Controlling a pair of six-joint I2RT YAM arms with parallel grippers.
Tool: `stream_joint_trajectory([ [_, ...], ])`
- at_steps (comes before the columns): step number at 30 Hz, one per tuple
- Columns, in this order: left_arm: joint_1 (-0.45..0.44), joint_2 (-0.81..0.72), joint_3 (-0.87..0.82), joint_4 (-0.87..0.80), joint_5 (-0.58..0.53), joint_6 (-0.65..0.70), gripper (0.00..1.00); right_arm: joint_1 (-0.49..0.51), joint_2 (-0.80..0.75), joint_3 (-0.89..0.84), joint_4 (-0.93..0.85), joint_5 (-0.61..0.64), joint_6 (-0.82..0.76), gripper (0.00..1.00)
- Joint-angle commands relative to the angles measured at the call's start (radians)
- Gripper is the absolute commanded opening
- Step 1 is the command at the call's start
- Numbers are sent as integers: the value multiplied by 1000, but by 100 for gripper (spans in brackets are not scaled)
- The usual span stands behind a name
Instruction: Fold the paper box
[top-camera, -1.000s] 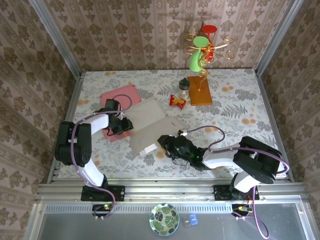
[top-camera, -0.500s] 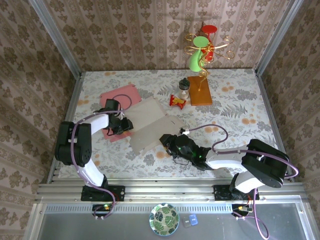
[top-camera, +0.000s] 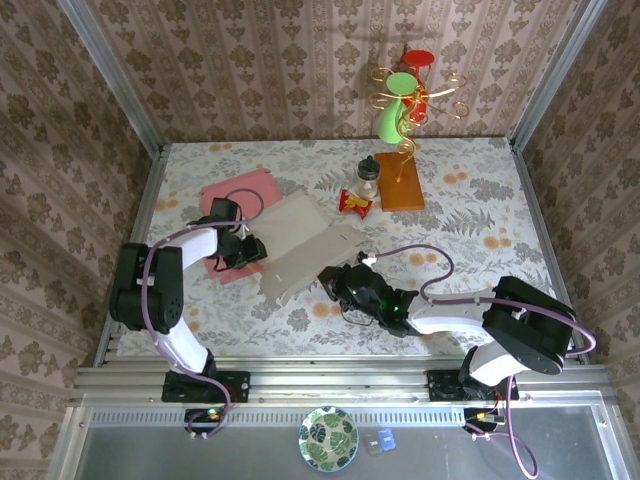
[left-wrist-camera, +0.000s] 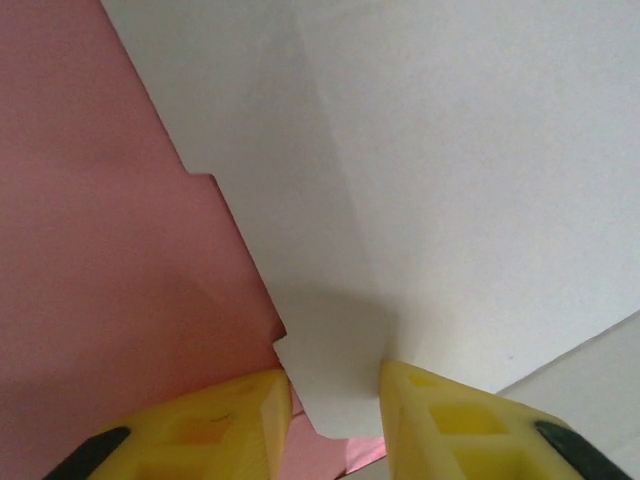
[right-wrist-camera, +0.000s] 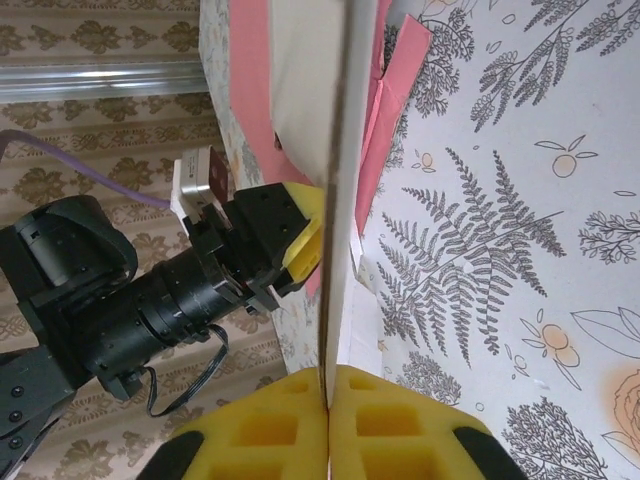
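Observation:
The paper box (top-camera: 300, 245) lies spread at the table's left centre, its grey-white face up and a pink panel (top-camera: 238, 190) at the far left. My right gripper (top-camera: 330, 280) is shut on the box's near edge. In the right wrist view the card (right-wrist-camera: 338, 150) stands edge-on, pinched between the yellow fingers of the right gripper (right-wrist-camera: 328, 375). My left gripper (top-camera: 250, 250) sits at the box's left side. Its fingers stand apart on either side of a small white tab (left-wrist-camera: 335, 360) in the left wrist view, where the left gripper (left-wrist-camera: 335, 385) faces the pink face (left-wrist-camera: 100, 250).
An orange wooden block (top-camera: 399, 182) with a gold wire stand (top-camera: 405, 95) holding green and red pieces stands at the back. A small bottle (top-camera: 369, 176) and a red wrapper (top-camera: 354, 203) lie beside it. A patterned plate (top-camera: 328, 438) sits in front of the arm bases.
My right gripper has closed on the box's near edge and raised it, drawing the card in; the small white tab at the near corner has gone from sight. The left fingers have eased slightly apart.

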Motion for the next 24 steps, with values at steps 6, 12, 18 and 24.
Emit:
stream_joint_trajectory([
  [6, 0, -158, 23, -151, -143, -21, 68, -5, -54, 101, -100, 70, -13, 0],
  [12, 63, -276, 19, -173, -142, -83, 69, -40, -90, 209, -161, 56, -31, 0],
  [18, 145, -319, -21, -185, -97, -109, 64, -65, -127, 335, -237, 42, -67, 0],
  [24, 158, -431, 3, -215, -147, -109, 63, -72, -182, 445, -368, 54, -109, 0],
])
